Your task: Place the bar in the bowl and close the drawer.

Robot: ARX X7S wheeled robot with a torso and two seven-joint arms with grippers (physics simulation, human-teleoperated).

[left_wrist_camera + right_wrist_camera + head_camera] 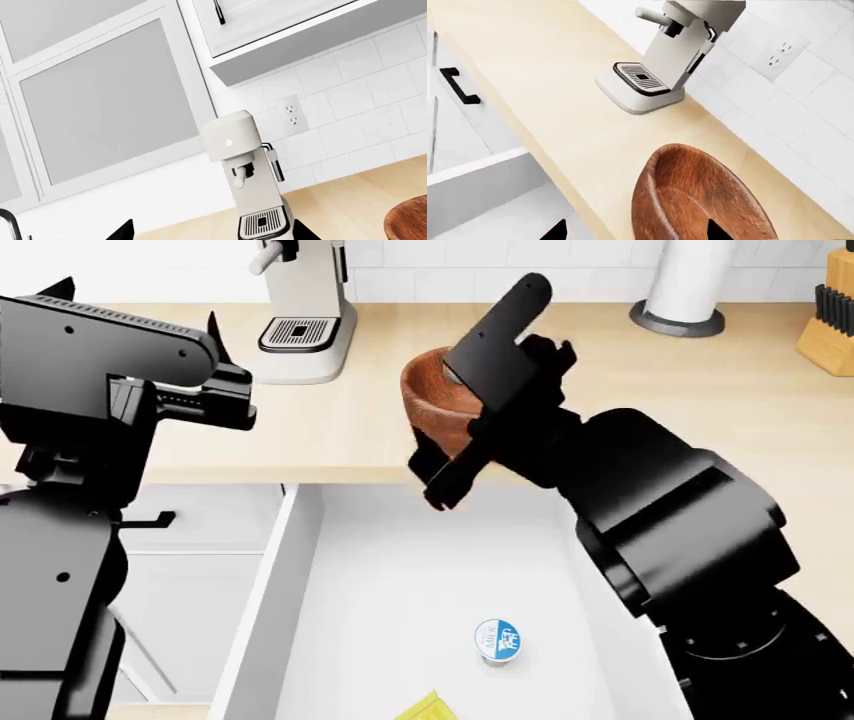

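Observation:
The yellow bar [424, 708] lies in the open deep white drawer [307, 570], at the head view's bottom edge. The dark reddish-brown wooden bowl [430, 390] stands on the counter just behind the drawer, partly hidden by my right arm. It also shows in the right wrist view [700, 195] and at the left wrist view's edge [410, 220]. My right gripper [454, 405] [637, 232] is open and empty, above the bowl's near rim and the drawer's back edge. My left gripper [138, 302] [213, 235] is open and empty, raised at the left, facing the wall.
A small blue-and-white-lidded cup [498, 639] sits in the drawer near the bar. A white coffee machine [304, 310] [674, 55] [247, 165] stands at the back of the wooden counter [694, 390]. A white roll holder [687, 290] and a knife block [830, 330] are far right. A smaller drawer's black handle [457, 85] is left.

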